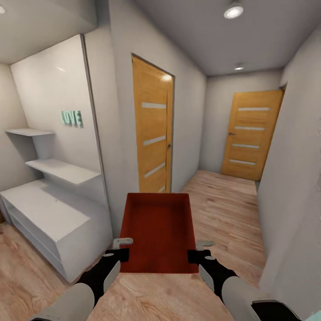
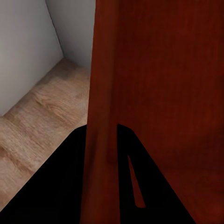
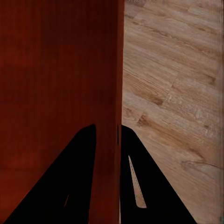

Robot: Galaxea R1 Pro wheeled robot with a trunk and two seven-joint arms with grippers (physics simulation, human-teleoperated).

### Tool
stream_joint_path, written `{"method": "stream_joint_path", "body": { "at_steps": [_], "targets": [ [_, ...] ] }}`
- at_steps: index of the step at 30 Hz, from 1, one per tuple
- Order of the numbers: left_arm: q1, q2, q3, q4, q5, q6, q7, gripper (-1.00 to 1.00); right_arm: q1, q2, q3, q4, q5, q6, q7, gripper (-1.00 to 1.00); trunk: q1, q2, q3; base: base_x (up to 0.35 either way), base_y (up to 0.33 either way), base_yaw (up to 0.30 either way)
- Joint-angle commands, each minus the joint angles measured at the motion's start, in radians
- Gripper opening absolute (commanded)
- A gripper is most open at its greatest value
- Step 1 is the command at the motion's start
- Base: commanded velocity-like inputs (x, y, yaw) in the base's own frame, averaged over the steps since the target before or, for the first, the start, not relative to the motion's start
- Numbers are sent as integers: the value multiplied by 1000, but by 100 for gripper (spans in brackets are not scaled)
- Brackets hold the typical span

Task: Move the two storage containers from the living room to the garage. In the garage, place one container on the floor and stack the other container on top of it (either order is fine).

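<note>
I carry one orange-red storage container in front of me, open side up, above light wood-plank flooring in a hallway. My left gripper is shut on its left wall and my right gripper is shut on its right wall. In the left wrist view the thin red wall runs between the black fingers. The right wrist view has the container wall pinched between the two dark fingers, with wood planks beside it.
A white low cabinet with shelves and a partition with "LOVE" lettering stand close at left. A wooden door is ahead left, another closes the corridor's end. A grey wall runs along the right.
</note>
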Motion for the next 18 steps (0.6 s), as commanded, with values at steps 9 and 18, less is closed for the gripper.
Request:
{"method": "stream_joint_path", "body": {
  "at_steps": [9,18],
  "targets": [
    [0,2,12,0,1,8,11,-100,0,-1,-14,-4,17,-3,-5,-100,1,-1,0,322,0,-242],
    [0,2,12,0,1,8,10,-100,0,-1,-14,-4,17,-3,-5,-100,1,-1,0,322,0,-187]
  ]
}}
